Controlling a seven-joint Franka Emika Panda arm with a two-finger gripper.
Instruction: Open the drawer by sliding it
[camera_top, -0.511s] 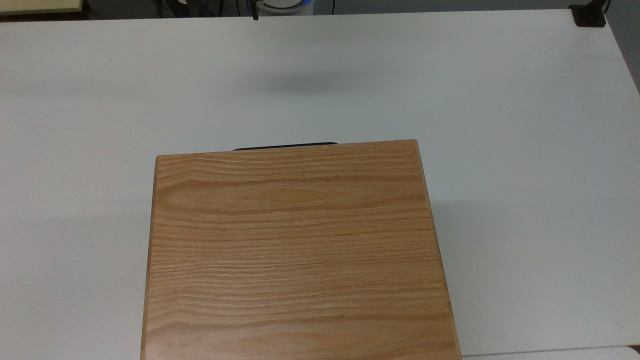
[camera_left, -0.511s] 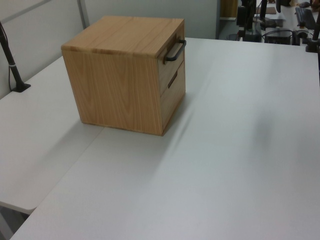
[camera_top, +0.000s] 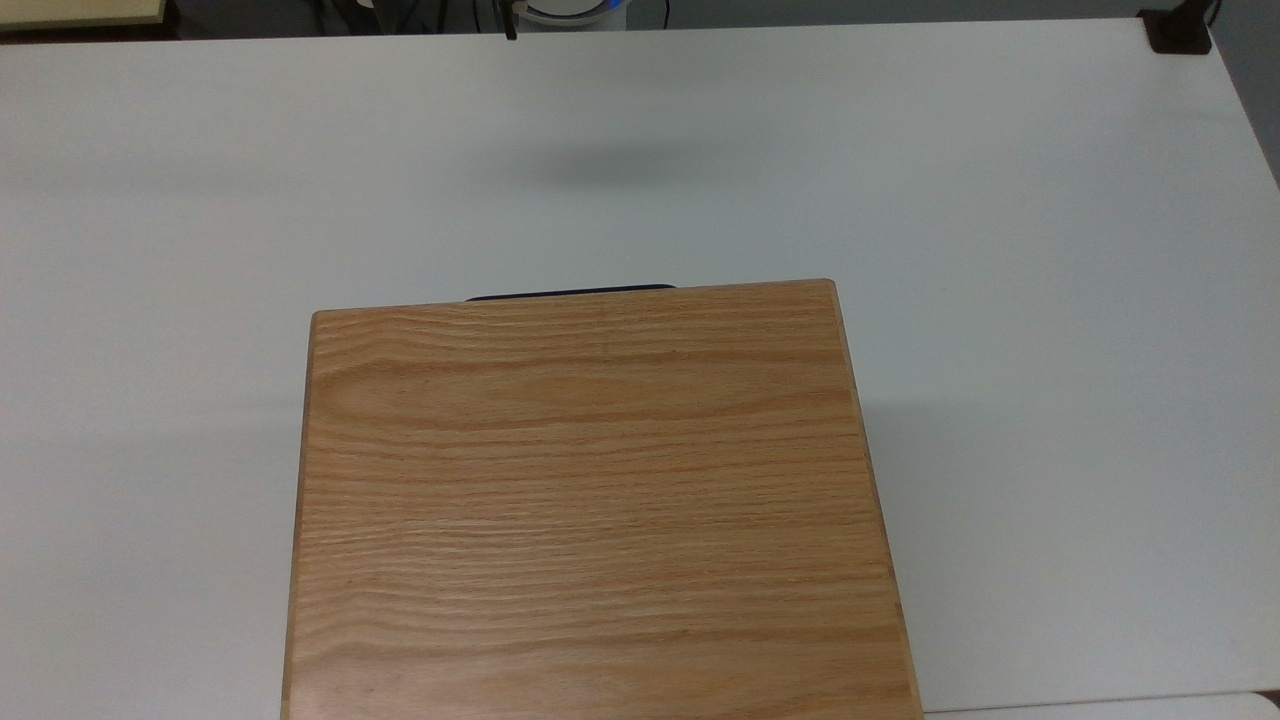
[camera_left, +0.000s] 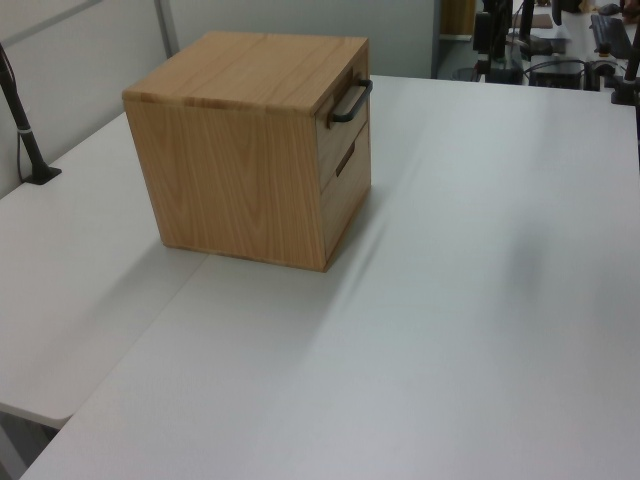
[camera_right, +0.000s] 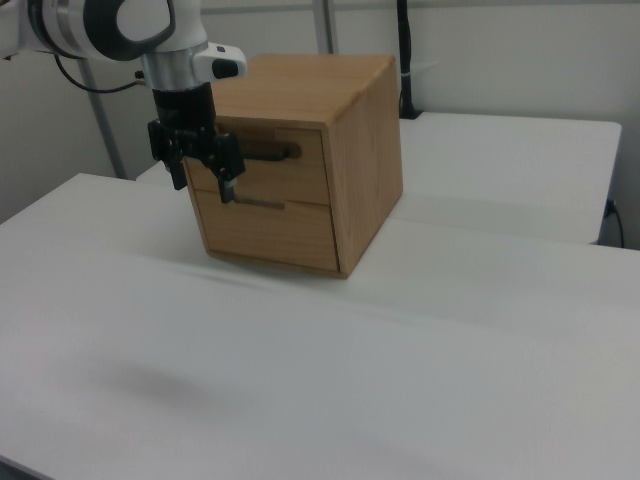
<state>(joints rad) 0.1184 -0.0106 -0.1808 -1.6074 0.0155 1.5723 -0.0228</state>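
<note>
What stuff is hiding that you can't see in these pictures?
Right view: the gripper covers one end of the handle; touching or not, unclear.
Top view: the cabinet top hides the drawer front; a sliver of handle peeks out.
Left view: drawer front seen nearly edge-on.
Drawer's inside: hidden, shut.

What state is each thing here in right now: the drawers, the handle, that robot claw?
drawer: shut, front flush with the cabinet.
black bar handle: not grasped, nothing touching it in the left view.
lower drawer: shut.
cabinet: upright on the white table.
gripper: open, pointing down, in the air in front of the drawer in the right view.
</note>
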